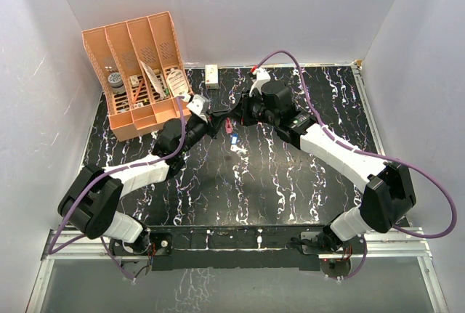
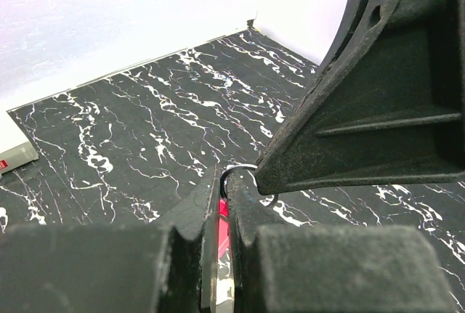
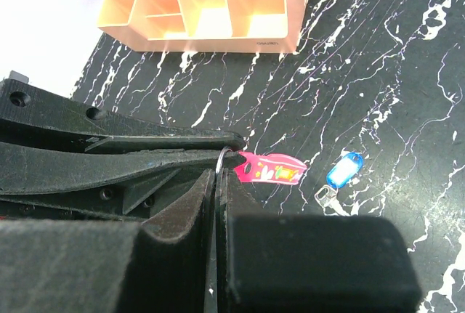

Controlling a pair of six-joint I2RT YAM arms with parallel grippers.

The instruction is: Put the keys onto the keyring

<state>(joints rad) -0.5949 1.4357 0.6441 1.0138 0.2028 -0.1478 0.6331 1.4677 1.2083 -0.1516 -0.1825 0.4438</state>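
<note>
Pink keyring [image 3: 269,168], seemingly pinched by both jaws.

No text legible. Peach plastic compartment organizer [image 3: 266,40]: tiny dark print on front wall, too small to read. Small white box [image 1: 211,75] right of organizer: dark mark, unreadable. Red-pink elongated keyring [image 3: 270,168]: coloured print, no letters discernible.
</note>
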